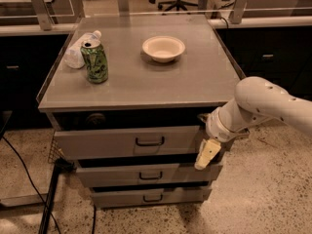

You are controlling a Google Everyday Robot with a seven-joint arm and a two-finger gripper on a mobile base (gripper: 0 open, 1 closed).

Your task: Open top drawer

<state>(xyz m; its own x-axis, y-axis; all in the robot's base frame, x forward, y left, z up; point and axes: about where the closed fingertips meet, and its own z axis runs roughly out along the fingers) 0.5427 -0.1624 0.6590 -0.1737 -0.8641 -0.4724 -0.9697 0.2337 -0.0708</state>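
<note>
On the grey cabinet (146, 84), at the left of its top, a crumpled plastic bottle (74, 52) lies just behind an upright green can (95, 62), which hides part of it. Right of them, near the top's middle, sits a white bowl (163, 48). Below the cabinet top, under a dark gap, the top drawer (102, 143) shows its small dark handle (149, 141) at centre. At the drawer's right end the gripper (206, 155) hangs from the white arm (263, 106), against the cabinet's front right corner; it is spread.
</note>
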